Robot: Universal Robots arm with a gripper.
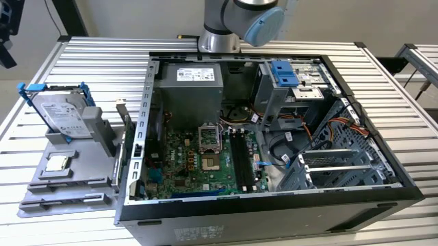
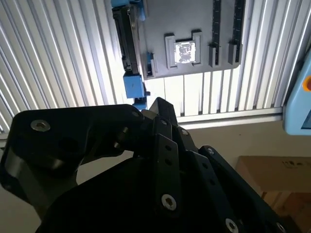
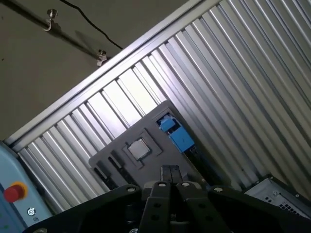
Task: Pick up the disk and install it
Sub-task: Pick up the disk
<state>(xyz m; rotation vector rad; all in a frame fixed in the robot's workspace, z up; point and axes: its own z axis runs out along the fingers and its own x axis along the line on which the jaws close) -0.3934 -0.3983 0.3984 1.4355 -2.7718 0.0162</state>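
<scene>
Gripper point(image 3: 170, 170) hangs well above the grey tray point(image 1: 82, 169), jaws pressed together, holding nothing. Disk point(image 1: 65, 117) stands upright in a slot at the tray's edge, near the chip point(image 1: 56, 163). Risk, imo – coming down w/ jaws closed could knock the disk over.

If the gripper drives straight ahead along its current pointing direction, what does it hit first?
Probably the disk, standing on edge in the grey tray: the gripper points at that end of the tray. Depth is unclear, so it could meet the tray edge first.
</scene>
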